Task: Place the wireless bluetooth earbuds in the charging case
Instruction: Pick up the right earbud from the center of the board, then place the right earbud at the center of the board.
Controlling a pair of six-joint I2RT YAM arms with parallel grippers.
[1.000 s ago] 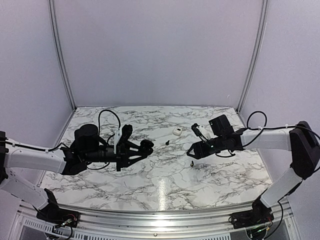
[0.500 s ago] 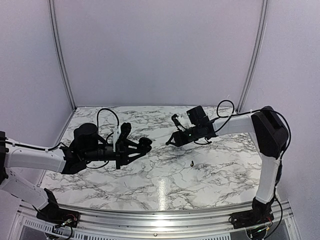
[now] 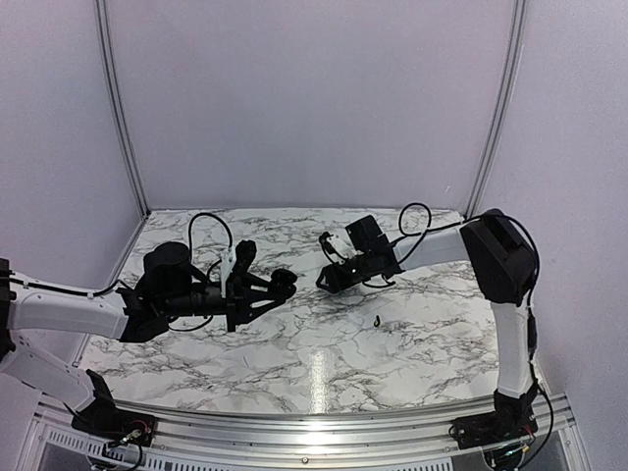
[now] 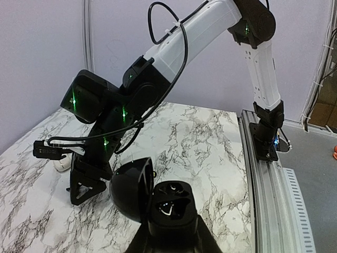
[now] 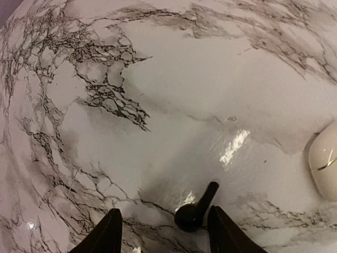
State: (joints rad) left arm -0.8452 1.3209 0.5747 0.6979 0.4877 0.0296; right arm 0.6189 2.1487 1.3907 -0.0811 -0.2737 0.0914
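Note:
My left gripper (image 4: 169, 234) is shut on the black charging case (image 4: 172, 208), whose lid (image 4: 130, 191) hangs open to the left over two empty wells. The top view shows the case (image 3: 284, 285) held above the table's left-middle. My right gripper (image 5: 166, 232) is open and low over the marble. One black earbud (image 5: 194, 211) lies flat between its fingers, close to the right fingertip (image 5: 224, 229), stem pointing away. In the top view this gripper (image 3: 325, 281) sits just right of the case. A second earbud (image 3: 378, 321) lies on the table further right.
A small white oval object (image 5: 324, 168) rests on the marble to the right of my right gripper; it also shows as the white object (image 4: 62, 166) behind that gripper. The metal rail (image 4: 274, 200) runs along the table edge.
My right arm has swung left across the table, past the loose earbud, down over the other earbud beside the case. Its jaws have narrowed a little. The left arm has stayed put.

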